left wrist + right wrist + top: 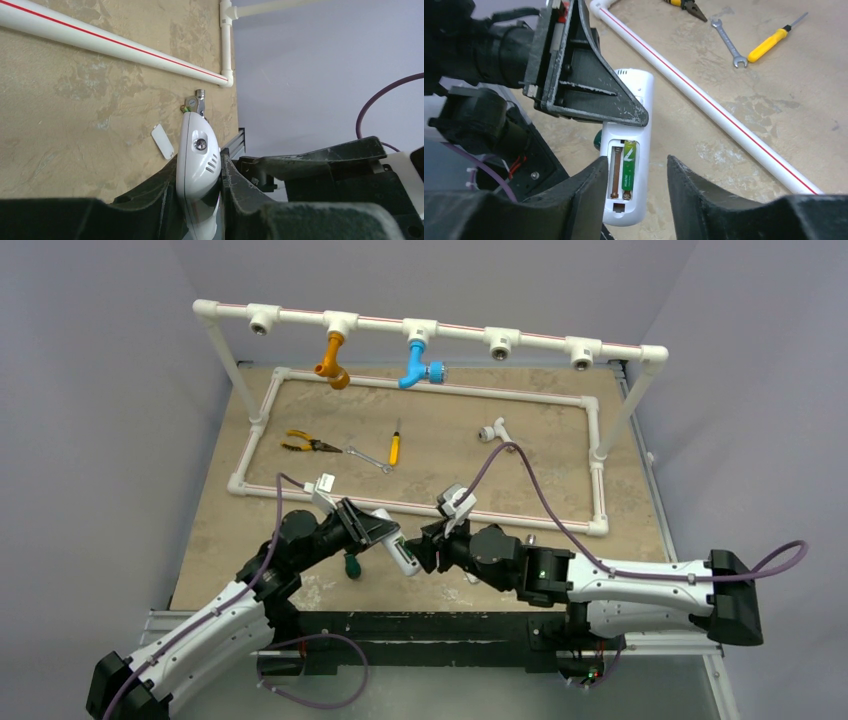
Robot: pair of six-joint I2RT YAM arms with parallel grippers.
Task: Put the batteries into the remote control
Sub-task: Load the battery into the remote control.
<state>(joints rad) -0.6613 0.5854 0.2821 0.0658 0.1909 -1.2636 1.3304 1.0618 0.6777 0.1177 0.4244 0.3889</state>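
Observation:
My left gripper (390, 536) is shut on the white remote control (404, 559) and holds it above the table's near edge. The left wrist view shows its fingers (235, 175) clamping the remote's rounded end (199, 150). In the right wrist view the remote (631, 135) shows its open battery recess. One green battery (629, 167) sits in the right slot; the left slot is bare. My right gripper (636, 161) is open and empty, with a finger (694, 195) either side of the remote's lower end. A second green battery (189, 105) lies on the table.
The flat white cover plate (162, 141) lies on the table near the battery. A green-handled screwdriver (352, 565) lies under the left gripper. A white pipe frame (420, 505) encloses pliers (300, 444), a wrench (368, 459), a yellow screwdriver (394, 447) and a tee fitting (494, 430).

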